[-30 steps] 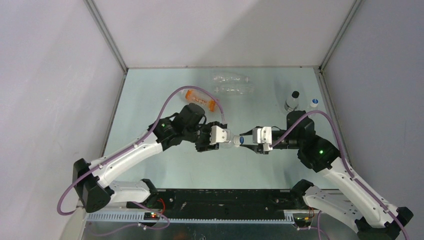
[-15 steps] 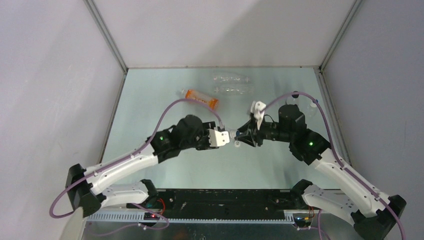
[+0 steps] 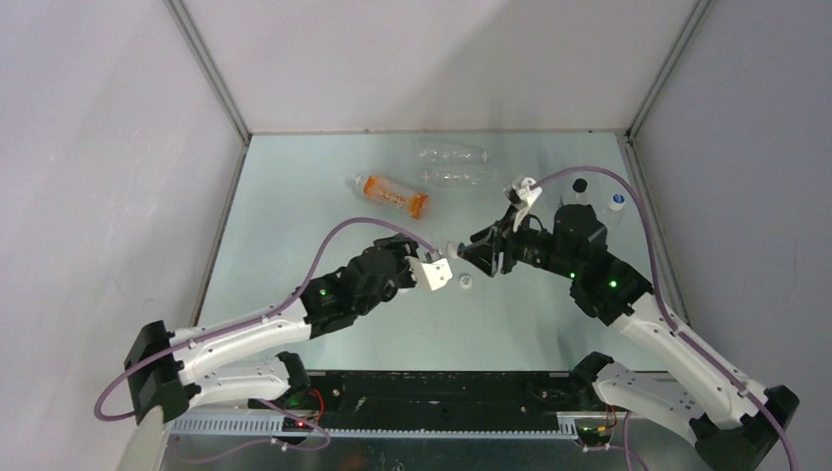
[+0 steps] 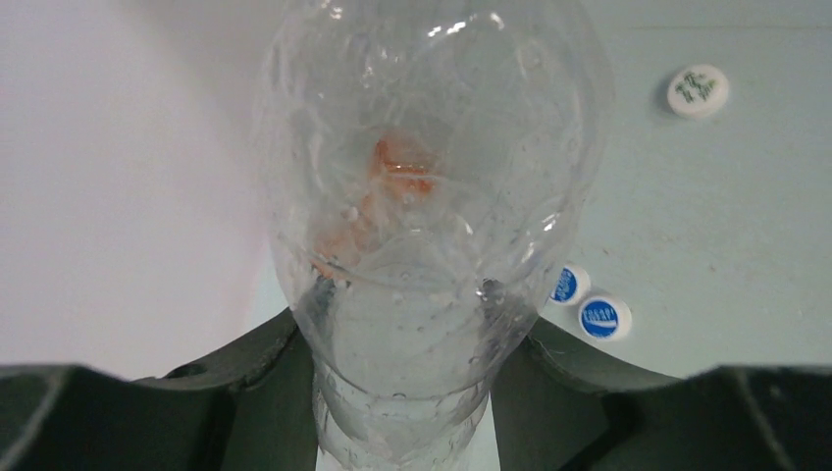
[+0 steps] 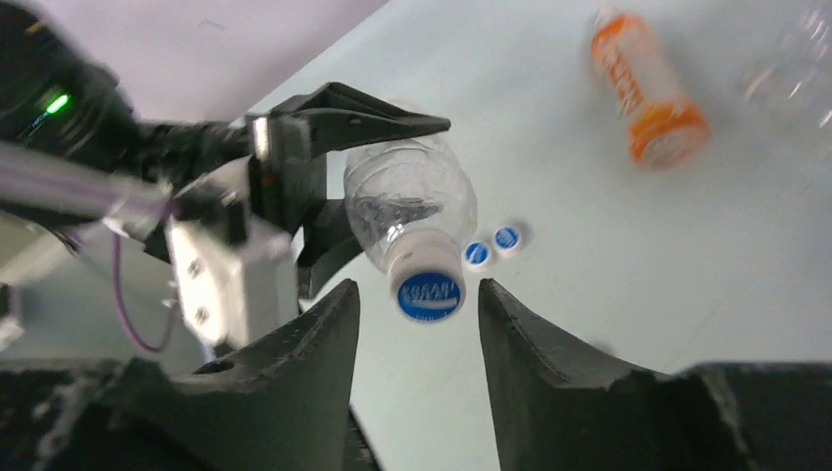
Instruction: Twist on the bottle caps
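Observation:
My left gripper (image 3: 443, 271) is shut on a clear ribbed bottle (image 4: 422, 196), its fingers (image 4: 265, 378) clamped on the lower body. The bottle (image 5: 407, 201) carries a white cap with a blue top (image 5: 429, 292) on its neck. My right gripper (image 5: 417, 289) is open, its fingertips either side of that cap without touching it; in the top view the right gripper (image 3: 478, 257) faces the left one. Two loose blue-topped caps (image 5: 477, 254) lie on the table below, also in the left wrist view (image 4: 603, 318). A white cap (image 4: 698, 90) with green print lies farther off.
An orange-labelled bottle (image 3: 392, 194) lies at the back, with two clear bottles (image 3: 453, 165) lying behind it. Two small bottles stand at the back right, one black-capped (image 3: 579, 186), one white-capped (image 3: 615, 201). Walls close the table (image 3: 294, 196) on three sides.
My right gripper, earlier closed on the cap at the bottle's neck, has rolled, opened and moved toward the back of the table. My left arm has shifted, still holding the bottle.

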Robot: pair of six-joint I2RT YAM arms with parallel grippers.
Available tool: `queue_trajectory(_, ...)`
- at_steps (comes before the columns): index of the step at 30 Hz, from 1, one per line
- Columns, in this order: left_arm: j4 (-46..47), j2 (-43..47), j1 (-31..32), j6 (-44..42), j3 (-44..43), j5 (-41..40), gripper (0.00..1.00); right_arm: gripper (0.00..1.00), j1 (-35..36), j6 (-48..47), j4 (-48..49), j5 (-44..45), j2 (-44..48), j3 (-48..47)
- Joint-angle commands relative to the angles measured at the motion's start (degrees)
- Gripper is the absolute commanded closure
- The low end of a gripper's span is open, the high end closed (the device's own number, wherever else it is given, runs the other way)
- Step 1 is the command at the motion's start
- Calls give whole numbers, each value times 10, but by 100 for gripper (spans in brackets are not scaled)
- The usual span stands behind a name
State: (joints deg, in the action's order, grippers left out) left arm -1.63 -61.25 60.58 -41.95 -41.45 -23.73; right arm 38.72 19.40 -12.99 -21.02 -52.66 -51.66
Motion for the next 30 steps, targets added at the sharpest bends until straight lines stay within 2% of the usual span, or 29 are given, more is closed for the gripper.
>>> queue_trajectory(1, -117, 33, -51, 55, -41, 160, 100, 47, -12, -233, 26, -64, 53, -10)
queue_trajectory(5, -204, 30, -87, 59, -82, 288, 100, 43, -22, -417, -34, -159, 80, -10)
queue_trajectory(9, -260, 12, -106, 58, -122, 382, 100, 43, -26, -519, -76, -236, 91, -10)
queue_trajectory(16, -328, -28, -108, 50, -177, 456, 100, 44, -20, -549, -79, -279, 77, -10)
queue_trajectory(30, -330, -53, -108, 46, -204, 478, 100, 52, -3, -562, -93, -285, 47, -18)
